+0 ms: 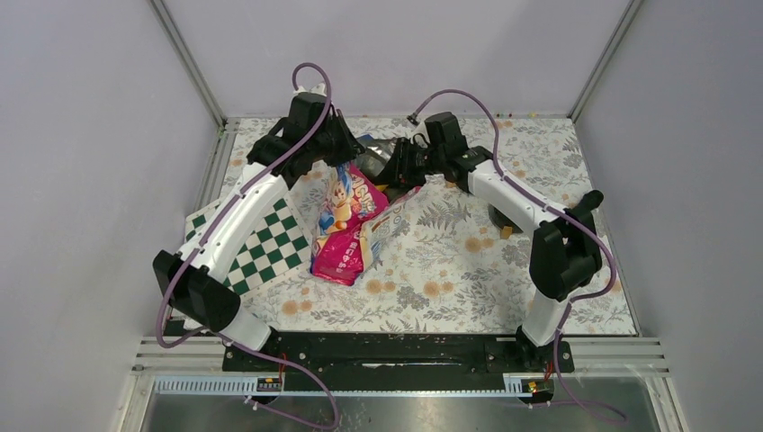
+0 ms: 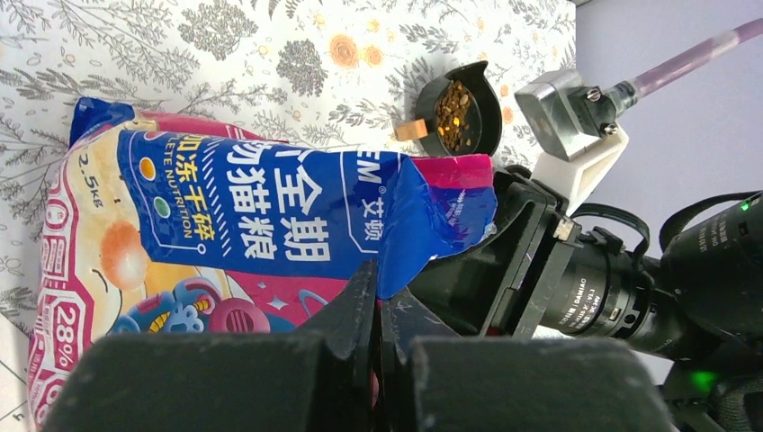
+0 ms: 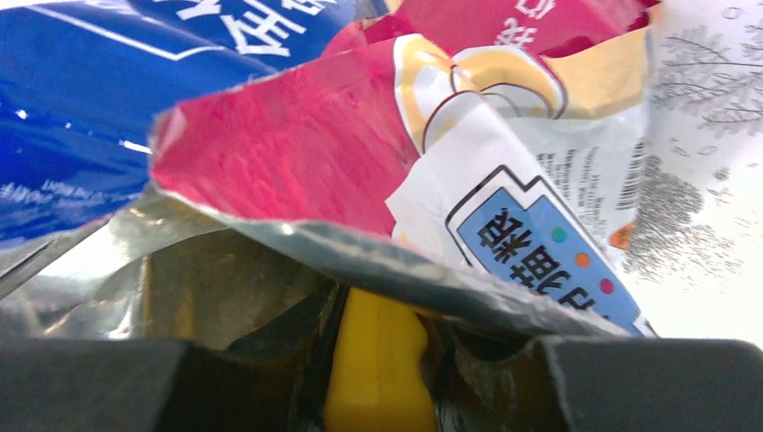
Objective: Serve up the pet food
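Brown pet food (image 2: 457, 117) heaps a bowl (image 2: 487, 83) at one o'clock; left gripper (image 2: 378, 301) pinches the bag (image 2: 225, 216); right gripper (image 3: 373, 355) clasps a scoop (image 3: 373, 391).

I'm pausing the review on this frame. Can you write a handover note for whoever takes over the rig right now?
Left gripper: shut on the open edge of the bag.
Right gripper: shut on the yellow scoop, at the bag's mouth.
Done: a black bowl beyond the bag already holds kibble.
Left: probably draw out another scoopful and tip it into a bowl.
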You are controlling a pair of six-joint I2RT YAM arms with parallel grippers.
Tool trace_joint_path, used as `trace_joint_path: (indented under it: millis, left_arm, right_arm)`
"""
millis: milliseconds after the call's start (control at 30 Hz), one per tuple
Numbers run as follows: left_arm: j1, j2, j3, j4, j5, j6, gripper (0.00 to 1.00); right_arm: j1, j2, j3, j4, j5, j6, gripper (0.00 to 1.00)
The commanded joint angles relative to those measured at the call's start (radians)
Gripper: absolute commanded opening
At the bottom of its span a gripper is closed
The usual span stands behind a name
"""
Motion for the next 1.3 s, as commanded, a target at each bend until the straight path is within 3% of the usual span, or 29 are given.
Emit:
trace_joint_path:
  millis: [0,233,500,867,1267]
  left_arm:
    - [-0.003,0.026,0.09,0.129,-0.008,-0.021,0.0]
    - [-0.001,0.042,0.105,0.128,-0.02,0.008,0.0]
    - [0.017,0.032,0.091,0.121,-0.036,0.042,0.0]
    - [0.068,-0.015,0.036,0.122,-0.04,0.06,0.0]
    - [0.132,-0.089,-0.039,0.174,0.026,0.095,0.0]
  right_arm:
    - [-0.023,0.02,-0.049,0.231,-0.174,0.15,0.0]
    - [-0.084,0.0,-0.118,0.481,-0.284,0.365,0.0]
    - [-0.132,-0.061,-0.115,0.491,-0.289,0.431,0.0]
    - [-0.175,-0.158,-0.084,0.371,-0.207,0.426,0.0]
    - [-0.245,-0.261,-0.238,0.634,-0.187,0.556,0.0]
